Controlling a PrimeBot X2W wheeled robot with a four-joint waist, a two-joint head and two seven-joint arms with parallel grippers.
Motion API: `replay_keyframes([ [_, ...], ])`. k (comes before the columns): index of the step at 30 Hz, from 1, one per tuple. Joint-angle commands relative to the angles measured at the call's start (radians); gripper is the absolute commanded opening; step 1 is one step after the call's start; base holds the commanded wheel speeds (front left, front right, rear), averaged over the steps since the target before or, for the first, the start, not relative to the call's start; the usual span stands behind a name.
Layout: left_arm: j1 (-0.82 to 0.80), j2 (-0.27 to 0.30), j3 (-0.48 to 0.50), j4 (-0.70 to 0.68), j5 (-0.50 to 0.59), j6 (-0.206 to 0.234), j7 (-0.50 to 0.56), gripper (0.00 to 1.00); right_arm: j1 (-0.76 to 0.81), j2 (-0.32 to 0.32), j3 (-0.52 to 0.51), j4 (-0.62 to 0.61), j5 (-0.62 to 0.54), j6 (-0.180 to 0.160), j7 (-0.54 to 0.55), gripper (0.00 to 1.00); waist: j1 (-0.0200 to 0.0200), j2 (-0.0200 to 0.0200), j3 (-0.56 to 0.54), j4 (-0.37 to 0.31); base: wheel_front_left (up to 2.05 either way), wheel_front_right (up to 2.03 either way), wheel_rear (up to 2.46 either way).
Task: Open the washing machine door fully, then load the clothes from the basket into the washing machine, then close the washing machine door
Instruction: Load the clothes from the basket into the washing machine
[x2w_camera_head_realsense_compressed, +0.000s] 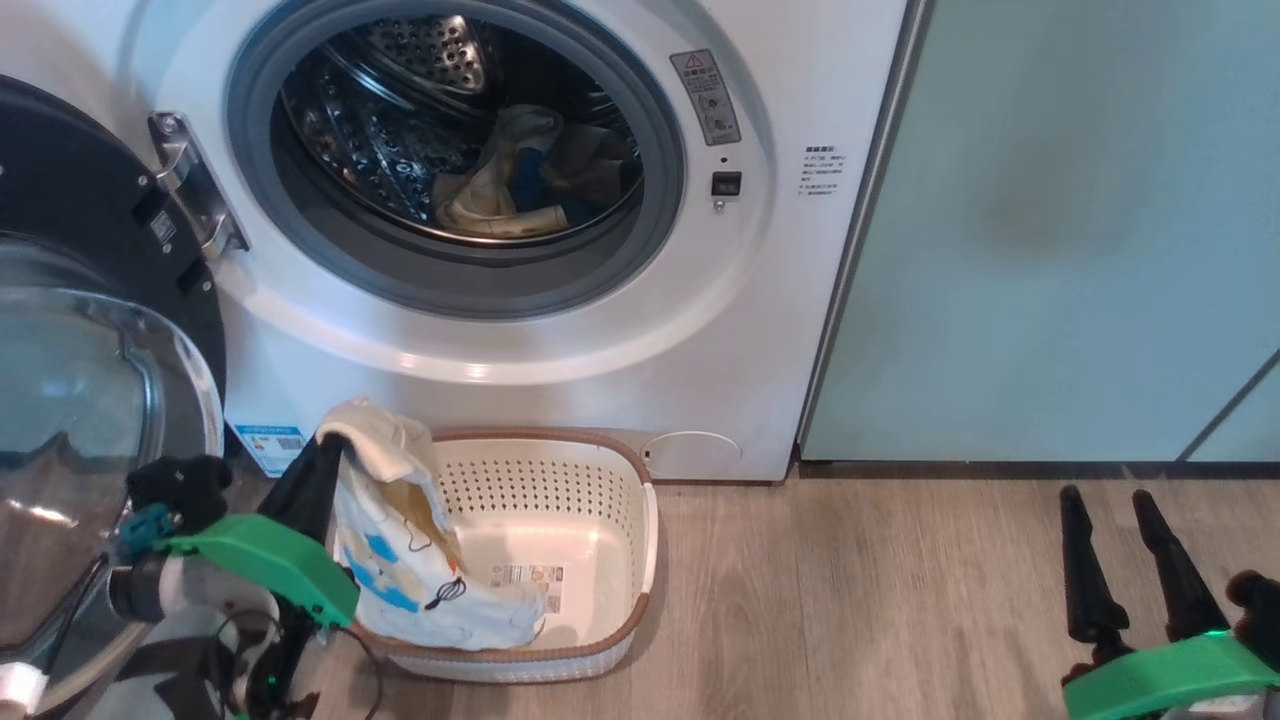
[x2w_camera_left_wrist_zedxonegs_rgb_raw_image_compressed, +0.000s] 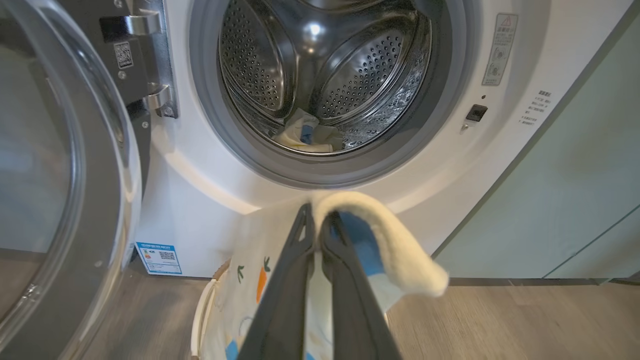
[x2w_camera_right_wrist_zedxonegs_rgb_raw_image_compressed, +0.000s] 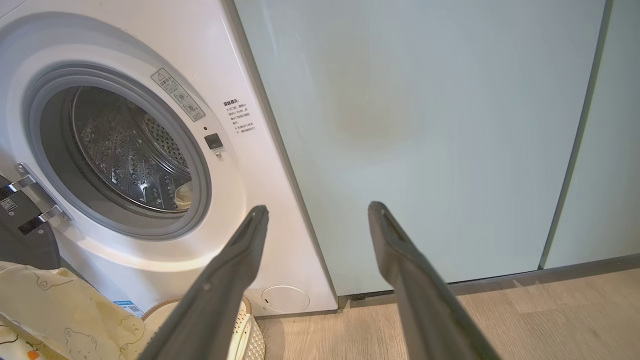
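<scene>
The left gripper pinches a fold of a pale yellow garment, its two dark fingers pressed together at the basket's left rear corner. The soft cloth drapes over the fingertips like a hood. The rest hangs down into the basket's left half, showing blue patches and small printed outlines. The cream plastic basket, perforated along its walls and edged with a brown rim, sits on the wood-grain floor just in front of the washer. A label shows on its bare base.

Directly above the lifted cloth, the washer's round mouth stands open, ringed by a grey seal. More clothes lie crumpled at the bottom of the perforated steel drum. The door is swung wide to the left on its metal hinge, with its glossy black rim and bulging clear bowl close beside the left gripper.

The right gripper hovers with its fingers spread and nothing between them. It sits low over open floor before the smooth pale teal cabinet, well apart from the basket.
</scene>
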Motion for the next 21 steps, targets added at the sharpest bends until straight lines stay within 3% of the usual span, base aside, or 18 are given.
replay_keyframes([
  [1, -0.061, 0.044, 0.039, -0.041, -0.017, -0.007, 0.008, 0.0, -0.018, -0.016, 0.021, -0.035, 0.003, 0.0, -0.007, 1.0, 0.0, -0.0001, 0.005, -0.004, 0.0, 0.0, 0.0],
  [11, -0.229, 0.039, -0.006, -0.053, -0.105, -0.03, 0.112, 0.0, -0.047, -0.014, 0.032, -0.038, 0.003, 0.0, -0.007, 1.0, 0.0, -0.0001, 0.067, -0.029, 0.0, 0.0, 0.0],
  [21, -0.513, 0.068, -0.095, 0.069, -0.226, -0.036, 0.241, 0.0, -0.114, 0.001, 0.039, -0.045, -0.004, 0.0, -0.007, 1.0, 0.0, -0.0001, 0.186, -0.083, 0.0, 0.0, 0.0],
])
